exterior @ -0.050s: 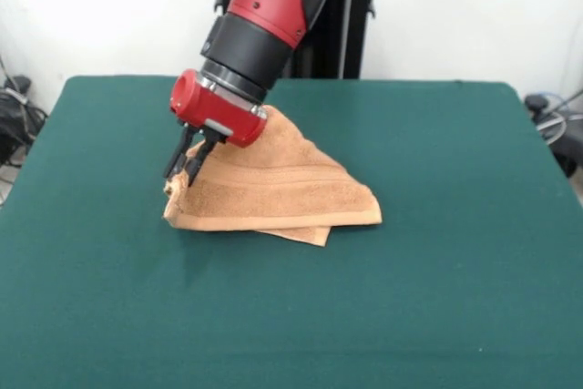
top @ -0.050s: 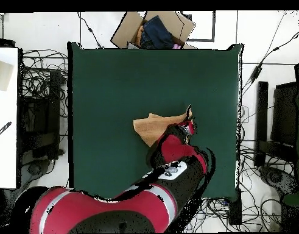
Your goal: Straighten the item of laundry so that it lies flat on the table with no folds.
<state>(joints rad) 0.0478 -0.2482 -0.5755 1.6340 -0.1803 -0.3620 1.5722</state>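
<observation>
Towel (exterior @ -0.050s: 273, 189) placement: the small orange-tan terry piece lies near the middle of the dark green surface (exterior @ -0.050s: 437, 298), folded over itself into a rough triangle. A lower layer protrudes beneath the front edge, and a woven band runs across the upper layer.

Claw (exterior @ -0.050s: 183, 168) state: the two dark fingers point downward at the left-hand corner of the towel in the front view, set close together with only a narrow gap. The fingertips meet the bunched cloth at that corner, but the pictures do not confirm that fabric is pinched between them.

Risk assessment:
- If the fingers catch only the upper layer, a pull may drag the fold along instead of opening it.
- If they catch both layers, the whole towel may slide across the felt-like surface, leaving the fold intact.
- A shallow pinch on thick terry may slip free under tension.
- A downward push at the corner may bunch the cloth further.

Containers: in the overhead view an open cardboard box (top @ -0.050s: 128, 31) stands just beyond the far edge of the surface. It holds dark blue fabric (top @ -0.050s: 156, 30); other contents cannot be identified. No container stands on the surface.
</observation>
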